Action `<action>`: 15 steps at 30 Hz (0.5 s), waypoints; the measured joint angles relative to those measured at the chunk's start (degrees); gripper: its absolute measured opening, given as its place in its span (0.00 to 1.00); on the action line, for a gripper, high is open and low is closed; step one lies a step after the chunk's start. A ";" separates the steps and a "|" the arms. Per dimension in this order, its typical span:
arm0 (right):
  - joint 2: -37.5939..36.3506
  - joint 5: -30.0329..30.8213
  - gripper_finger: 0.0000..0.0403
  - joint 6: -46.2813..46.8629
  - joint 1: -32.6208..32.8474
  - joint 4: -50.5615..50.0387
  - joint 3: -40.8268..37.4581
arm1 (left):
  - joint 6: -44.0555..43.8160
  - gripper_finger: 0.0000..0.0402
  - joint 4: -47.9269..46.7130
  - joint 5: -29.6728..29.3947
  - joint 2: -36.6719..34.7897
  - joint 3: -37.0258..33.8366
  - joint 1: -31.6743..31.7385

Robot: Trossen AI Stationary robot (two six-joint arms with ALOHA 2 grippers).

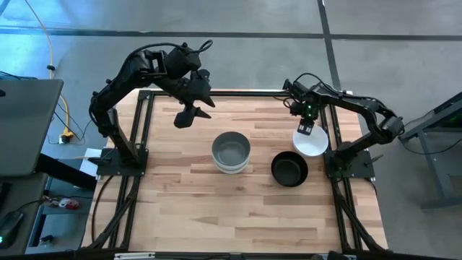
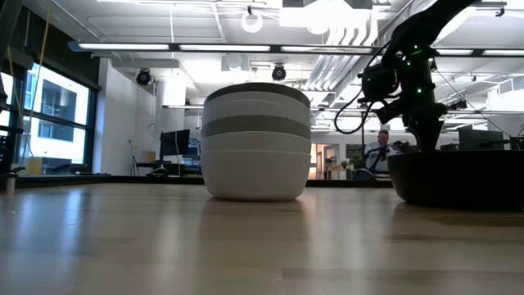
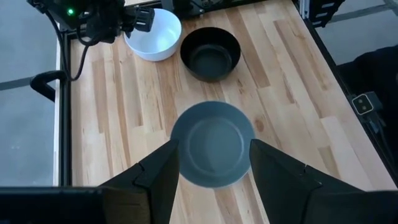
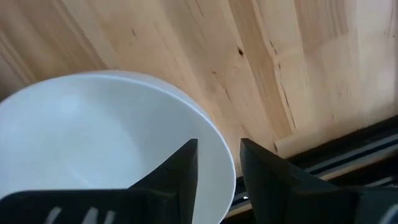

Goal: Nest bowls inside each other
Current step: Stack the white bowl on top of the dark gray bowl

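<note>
A stack of nested bowls (image 1: 231, 152) (image 2: 256, 143) stands at mid-table on its white bottom bowl, with a grey bowl (image 3: 214, 143) on top. The black bowl (image 1: 289, 170) (image 3: 210, 53) sits on the table to its right. A white bowl (image 1: 312, 143) (image 4: 93, 137) lies just beyond the black one; in the low view the black bowl (image 2: 458, 176) hides it. My right gripper (image 1: 304, 130) (image 4: 219, 149) is part open around that white bowl's rim. My left gripper (image 1: 193, 114) (image 3: 214, 149) hangs open, high over the table's far left, well above the stack. My right gripper straddles the white bowl's rim (image 4: 225, 171) on its far-left side, one finger (image 4: 180, 165) inside the bowl and the other (image 4: 264, 171) outside. The fingers come from above, pointing down. The bowl sits level; whether its base is on the table, I cannot tell.
Bare wooden tabletop (image 1: 216, 209) stretches across the near half and the left side. A black metal frame (image 1: 245, 92) runs along the far edge close behind the white bowl. The arm bases stand at the left (image 1: 119, 155) and right (image 1: 346, 162) edges.
</note>
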 joint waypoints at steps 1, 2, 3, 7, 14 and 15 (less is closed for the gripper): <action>0.00 0.00 0.27 -0.65 0.00 0.00 0.00 | -0.05 0.45 0.00 0.00 0.00 0.00 0.00; 0.00 0.00 0.27 -0.88 0.00 0.00 0.00 | -0.27 0.45 0.00 0.00 0.00 0.00 0.00; 0.13 0.00 0.27 -0.88 0.02 0.02 0.00 | -0.33 0.45 0.00 0.00 0.00 0.00 0.00; 2.37 0.17 0.27 0.61 -0.38 -0.36 0.07 | -0.41 0.45 -0.02 -0.01 0.00 0.00 0.00; 6.46 1.64 0.27 1.43 -1.14 1.74 0.07 | -0.42 0.45 -0.02 -0.02 0.00 0.00 0.00; 6.71 1.65 0.27 0.94 -1.13 1.85 0.07 | -0.40 0.45 -0.02 -0.01 0.00 0.00 0.00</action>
